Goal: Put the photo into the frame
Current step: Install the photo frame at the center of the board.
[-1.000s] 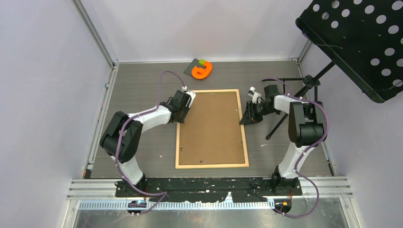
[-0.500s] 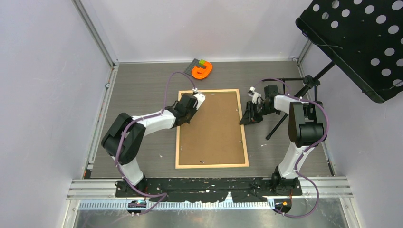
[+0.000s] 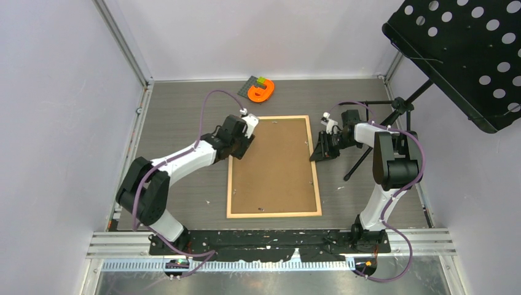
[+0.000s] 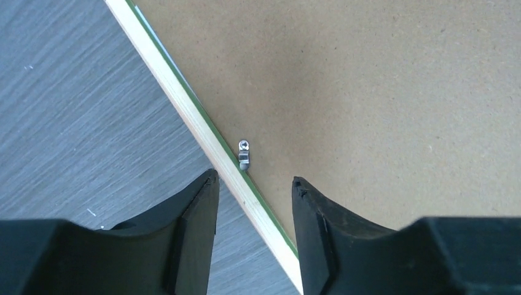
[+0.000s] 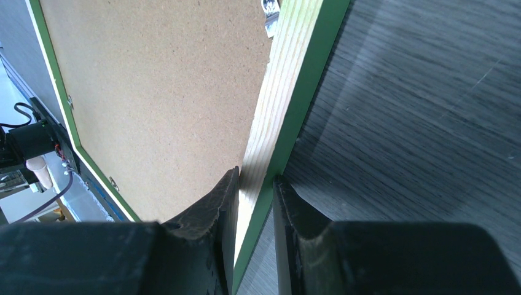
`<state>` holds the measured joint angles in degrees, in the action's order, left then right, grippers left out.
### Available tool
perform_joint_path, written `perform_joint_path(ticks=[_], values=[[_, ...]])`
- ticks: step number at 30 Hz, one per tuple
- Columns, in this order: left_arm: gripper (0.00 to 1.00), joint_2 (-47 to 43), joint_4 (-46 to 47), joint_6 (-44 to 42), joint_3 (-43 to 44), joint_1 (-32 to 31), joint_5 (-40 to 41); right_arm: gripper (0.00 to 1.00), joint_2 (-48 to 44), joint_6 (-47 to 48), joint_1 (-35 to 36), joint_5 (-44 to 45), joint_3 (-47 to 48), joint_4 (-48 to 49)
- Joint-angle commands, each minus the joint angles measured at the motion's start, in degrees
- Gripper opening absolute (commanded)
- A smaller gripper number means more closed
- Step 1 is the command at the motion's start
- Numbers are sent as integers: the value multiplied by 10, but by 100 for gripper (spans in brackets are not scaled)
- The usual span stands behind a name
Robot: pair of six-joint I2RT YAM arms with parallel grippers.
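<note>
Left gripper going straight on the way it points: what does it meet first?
Most likely the frame, at its left rail, right by the small metal clip. The left gripper straddles that rail with jaws open, one finger over the table, the other over the backing board. Depth is unclear.

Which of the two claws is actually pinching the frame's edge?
The right claw: it squeezes a wooden rail of the frame from both sides. The left claw stands open, with gaps either side of the opposite rail.
</note>
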<state>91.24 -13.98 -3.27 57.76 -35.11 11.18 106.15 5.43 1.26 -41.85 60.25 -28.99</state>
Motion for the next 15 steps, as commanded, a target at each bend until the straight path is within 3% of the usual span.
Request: perform_joint_path(ticks=[1, 12, 15], values=[[49, -34, -90, 10, 34, 31, -96, 6, 5, 9, 4, -8, 3, -8], [51, -76, -228, -41, -9, 35, -178, 6, 6, 16, 14, 3, 16, -16], [58, -70, -254, -35, -11, 34, -215, 6, 3, 22, 16, 6, 16, -15]])
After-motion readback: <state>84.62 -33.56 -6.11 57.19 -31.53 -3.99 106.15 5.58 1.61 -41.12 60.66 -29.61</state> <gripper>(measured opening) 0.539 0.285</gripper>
